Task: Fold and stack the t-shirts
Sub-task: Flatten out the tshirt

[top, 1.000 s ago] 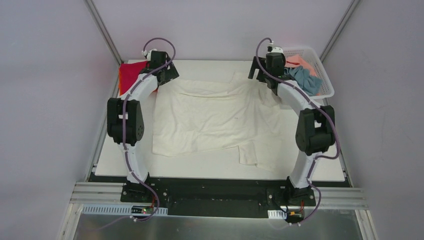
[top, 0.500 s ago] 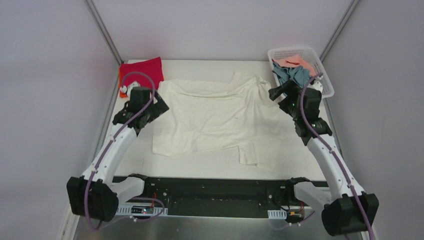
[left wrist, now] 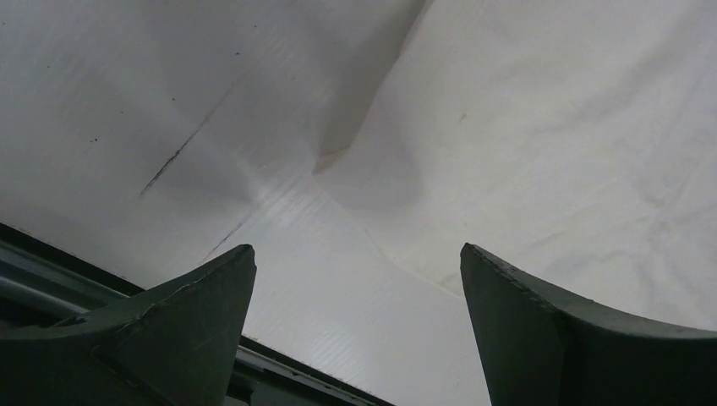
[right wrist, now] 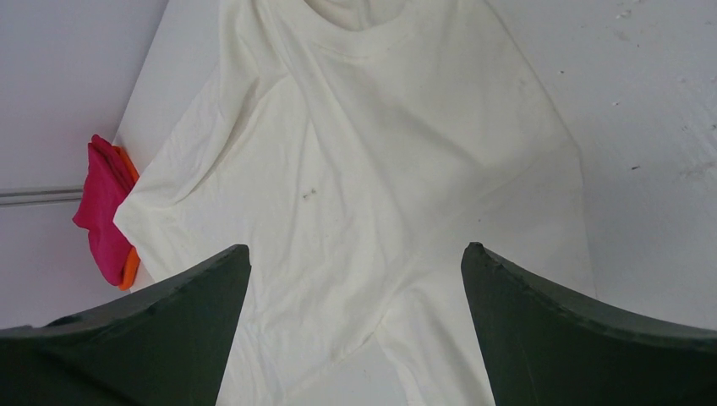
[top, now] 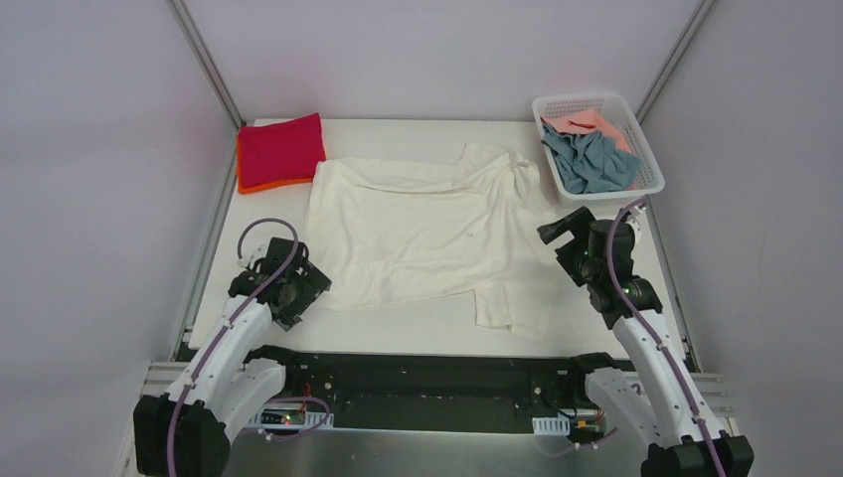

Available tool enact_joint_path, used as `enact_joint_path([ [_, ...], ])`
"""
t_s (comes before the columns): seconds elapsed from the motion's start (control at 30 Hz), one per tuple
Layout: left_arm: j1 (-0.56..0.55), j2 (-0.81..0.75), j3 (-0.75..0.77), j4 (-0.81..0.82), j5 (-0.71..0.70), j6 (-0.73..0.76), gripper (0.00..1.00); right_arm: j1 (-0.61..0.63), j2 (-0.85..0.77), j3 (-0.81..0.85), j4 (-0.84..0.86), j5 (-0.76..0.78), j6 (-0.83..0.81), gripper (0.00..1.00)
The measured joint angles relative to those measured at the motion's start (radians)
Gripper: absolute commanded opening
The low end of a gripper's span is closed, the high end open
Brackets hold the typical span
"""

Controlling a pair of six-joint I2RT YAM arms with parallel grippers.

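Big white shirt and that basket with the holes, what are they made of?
The cream-white shirt looks like soft, matte cloth, probably a cotton knit: it lies limp on the table with wrinkles and folded edges. The basket looks like stiff white plastic: its thin walls are a mesh of small holes, and its rim keeps a straight shape.

cream shirt, crimson shirt (orange beneath)
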Motion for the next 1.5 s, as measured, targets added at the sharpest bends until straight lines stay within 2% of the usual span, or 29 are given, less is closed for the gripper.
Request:
enact_joint_path([
  [0.17, 0.0, 0.121, -0.023, 0.058, -0.004, -0.052, 0.69, 0.0, 0.046, -0.002, -0.014, -0.013, 0.016, 0.99],
  [0.33, 0.0, 0.212, -0.043, 0.135, -0.011, -0.087, 0.59, 0.0, 0.085, -0.002, -0.022, -0.031, 0.017, 0.99],
  [0.4, 0.0, 0.234, -0.043, 0.178, -0.026, -0.101, 0.51, 0.0, 0.087, -0.002, -0.029, -0.037, 0.02, 0.99],
  [0.43, 0.0, 0.245, -0.042, 0.197, -0.033, -0.105, 0.42, 0.0, 0.087, -0.002, -0.035, -0.039, 0.023, 0.99],
  [0.5, 0.0, 0.263, -0.042, 0.232, -0.049, -0.113, 0.01, 0.0, 0.087, -0.002, -0.045, -0.039, 0.026, 0.99],
  [0.77, 0.0, 0.309, -0.058, 0.361, -0.05, -0.119, 0.0, 0.039, 0.079, -0.002, -0.239, -0.037, 0.021, 0.97],
  [0.93, 0.0, 0.288, -0.074, 0.38, -0.049, -0.116, 0.0, 0.187, 0.071, -0.001, -0.473, 0.021, 0.05, 0.86],
  [1.07, 0.0, 0.285, -0.076, 0.385, -0.048, -0.109, 0.0, 0.211, 0.055, -0.001, -0.604, 0.036, 0.103, 0.77],
  [1.27, 0.0, 0.285, -0.077, 0.386, -0.046, -0.103, 0.0, 0.226, 0.125, -0.021, -0.62, 0.028, 0.159, 0.68],
  [1.5, 0.0, 0.286, -0.077, 0.387, -0.046, -0.097, 0.0, 0.238, 0.292, -0.07, -0.521, 0.01, 0.18, 0.64],
])
